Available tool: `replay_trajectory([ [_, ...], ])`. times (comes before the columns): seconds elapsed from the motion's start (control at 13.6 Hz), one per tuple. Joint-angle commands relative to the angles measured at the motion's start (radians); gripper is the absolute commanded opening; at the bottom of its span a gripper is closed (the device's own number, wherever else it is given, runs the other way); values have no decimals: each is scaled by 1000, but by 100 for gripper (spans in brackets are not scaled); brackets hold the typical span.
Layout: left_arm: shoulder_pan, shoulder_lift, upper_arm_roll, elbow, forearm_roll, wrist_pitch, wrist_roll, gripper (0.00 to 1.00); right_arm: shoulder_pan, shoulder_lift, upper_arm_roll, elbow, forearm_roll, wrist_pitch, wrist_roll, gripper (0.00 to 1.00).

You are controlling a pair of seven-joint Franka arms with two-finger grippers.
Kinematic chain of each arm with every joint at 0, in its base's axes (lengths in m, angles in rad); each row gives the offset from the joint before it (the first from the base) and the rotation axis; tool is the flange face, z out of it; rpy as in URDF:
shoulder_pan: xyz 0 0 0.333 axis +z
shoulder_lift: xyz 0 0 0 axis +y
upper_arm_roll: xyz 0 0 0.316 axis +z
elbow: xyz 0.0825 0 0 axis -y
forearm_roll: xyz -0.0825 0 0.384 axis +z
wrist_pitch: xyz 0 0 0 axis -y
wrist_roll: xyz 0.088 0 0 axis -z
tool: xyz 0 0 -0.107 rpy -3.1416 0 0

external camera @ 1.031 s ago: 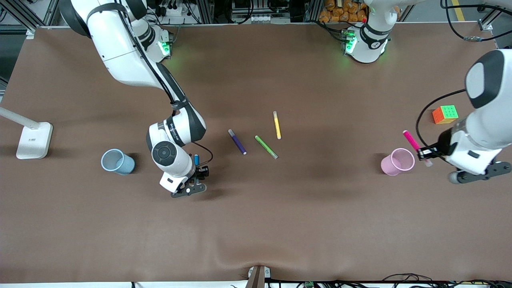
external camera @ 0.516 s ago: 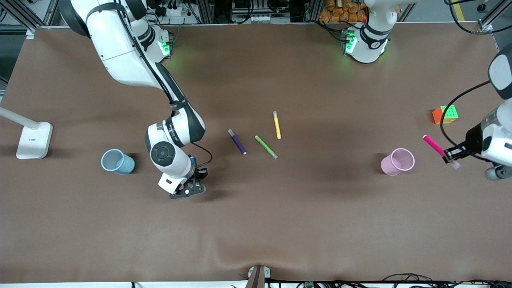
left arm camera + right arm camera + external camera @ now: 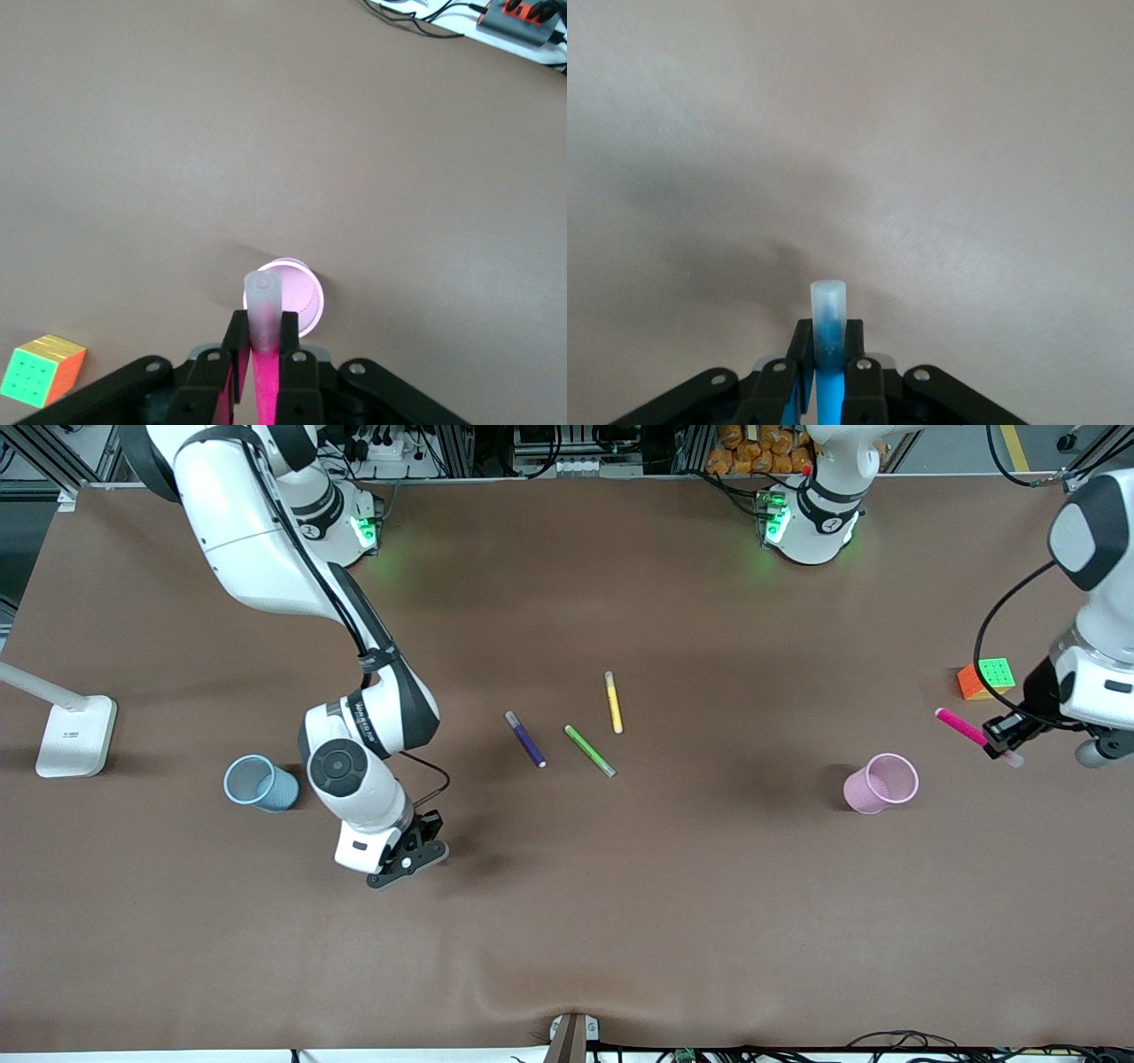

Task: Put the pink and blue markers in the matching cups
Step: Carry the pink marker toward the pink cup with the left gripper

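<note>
Pink marker (image 3: 967, 732) clamped in left claw (image 3: 999, 740) near pink cup (image 3: 881, 783); blue marker (image 3: 828, 354) clamped in right claw (image 3: 827, 347).

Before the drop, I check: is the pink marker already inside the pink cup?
No, the left gripper holds the pink marker in the air, apart from the pink cup.

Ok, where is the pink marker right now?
The pink marker is clamped in the left gripper, up in the air at the left arm's end of the table, between the pink cup and the puzzle cube.

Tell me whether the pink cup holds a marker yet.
Empty: the pink cup shows only its bare inside; the pink marker is clamped in the left pincer.
</note>
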Motion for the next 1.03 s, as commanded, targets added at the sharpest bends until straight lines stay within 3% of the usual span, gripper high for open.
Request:
replay_trajectory([
  [0.0,14,-75,-13,-192,8,194,-29,0,-23,-101,18,-36,-6,-23,-50,0],
  [0.29,17,-62,-11,-237,20,288,-26,0,-61,-223,23,-114,9,-24,-141,0],
  [0.59,88,12,-13,-239,112,449,-15,0,-112,-347,23,-225,98,-23,-362,0],
  [0.96,104,58,-14,-248,115,567,-27,0,-265,-382,23,-255,351,-106,-911,0],
])
